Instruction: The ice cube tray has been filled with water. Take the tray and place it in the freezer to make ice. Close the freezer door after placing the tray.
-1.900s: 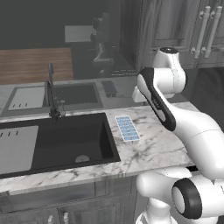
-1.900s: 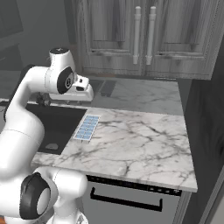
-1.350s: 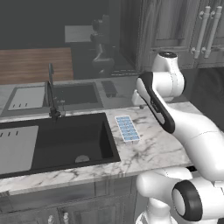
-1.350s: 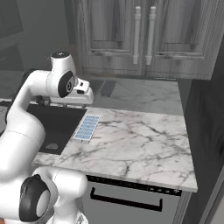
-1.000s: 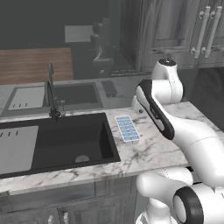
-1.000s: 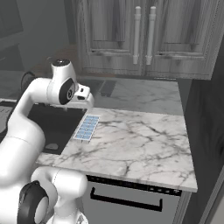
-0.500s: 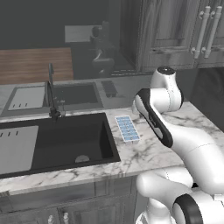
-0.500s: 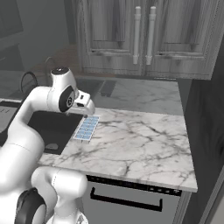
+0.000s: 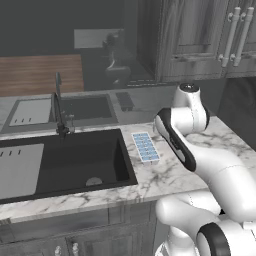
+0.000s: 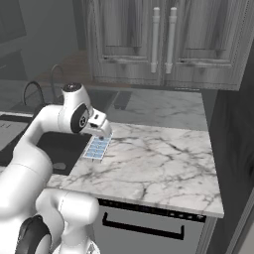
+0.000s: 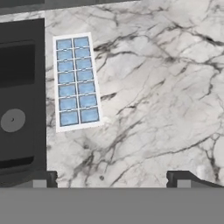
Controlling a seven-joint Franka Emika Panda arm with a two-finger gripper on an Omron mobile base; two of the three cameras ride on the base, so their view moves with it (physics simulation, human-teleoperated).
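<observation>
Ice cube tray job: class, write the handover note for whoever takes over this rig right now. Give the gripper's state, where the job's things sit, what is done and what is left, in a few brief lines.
Gripper: open, empty, above the marble counter, not touching anything.
Ice cube tray: flat on the counter beside the black sink, its cells filled with water.
Done: nothing yet; the tray is not yet gripped.
Left: grasp the tray, carry it level to the freezer, set it inside, then close the freezer door.
</observation>
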